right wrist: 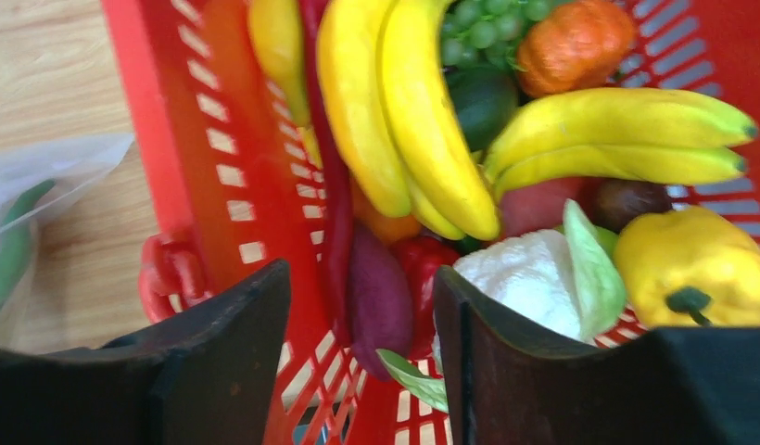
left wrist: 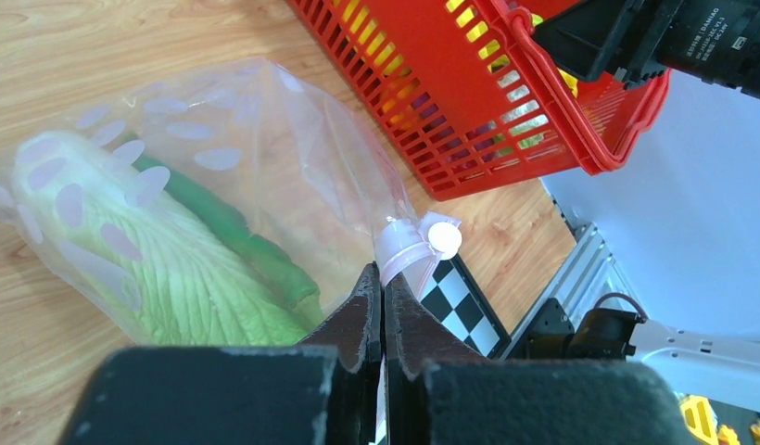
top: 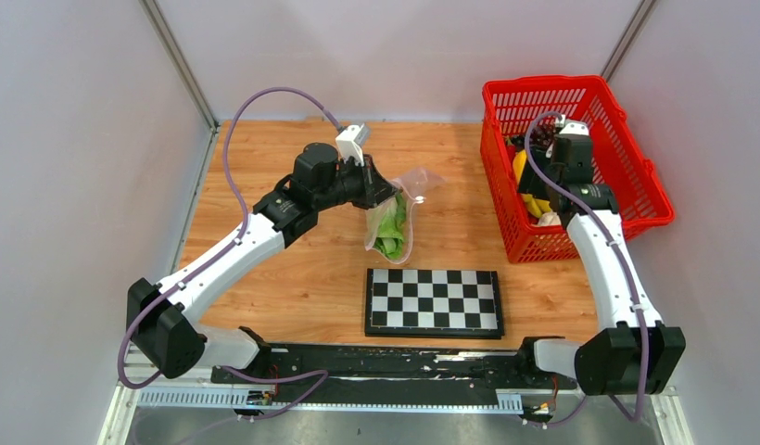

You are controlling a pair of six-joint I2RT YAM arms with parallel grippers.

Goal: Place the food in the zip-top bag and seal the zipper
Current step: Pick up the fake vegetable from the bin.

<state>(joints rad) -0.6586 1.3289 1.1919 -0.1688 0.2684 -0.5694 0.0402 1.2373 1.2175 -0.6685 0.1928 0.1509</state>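
Left gripper [left wrist: 383, 280] clamps tight on the zip-top bag's [left wrist: 265, 158] pink zipper [left wrist: 399, 246] mid-table; right gripper [right wrist: 358, 278] hangs open, empty, over the far-right corner's red basket [right wrist: 163, 120].

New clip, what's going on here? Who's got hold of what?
The left gripper is shut on the pink zipper strip of the clear plastic bag printed with pale dots, which hangs above the wooden table. A green leafy lettuce and a long green pod are already inside. The right gripper hangs open and empty over the red mesh basket, above yellow bananas and other toy food. A black-and-white chessboard lies near the arm bases.
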